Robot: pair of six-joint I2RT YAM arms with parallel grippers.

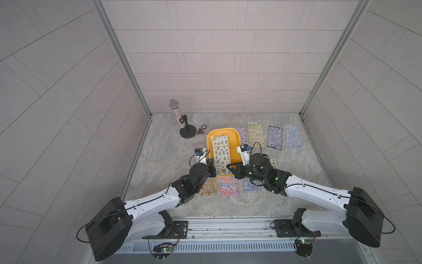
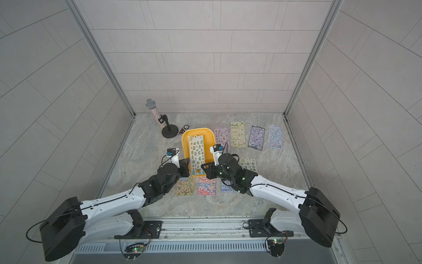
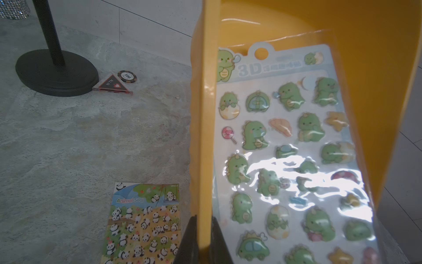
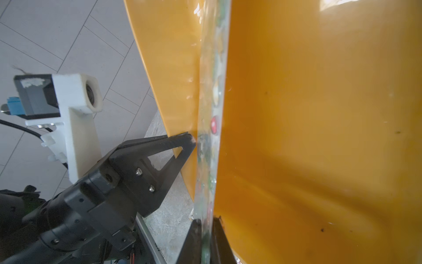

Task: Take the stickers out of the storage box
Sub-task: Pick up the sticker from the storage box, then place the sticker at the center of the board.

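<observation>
The yellow-orange storage box [image 1: 222,132] [image 2: 196,131] lies mid-table. One sheet of the stickers [image 1: 220,153] [image 2: 196,155], printed with green dinosaurs, lies in it, its near end over the near rim. My left gripper [image 1: 211,168] [image 3: 204,219] is shut on the box's left rim [image 3: 205,114]. My right gripper [image 1: 229,168] [image 4: 206,221] is shut on the dinosaur sheet's near right edge [image 4: 211,91], which is seen edge-on against the box wall [image 4: 319,114]. Several other sticker sheets lie flat on the table outside the box.
A panda sheet [image 1: 207,186] [image 3: 146,224], a red-blue sheet [image 1: 229,185] and a purple sheet [image 1: 251,186] lie near the box's front. Several sheets line the back right [image 1: 275,137]. A glittery microphone [image 1: 177,112] on a black stand [image 1: 187,132] and two small badges [image 3: 118,81] stand back left.
</observation>
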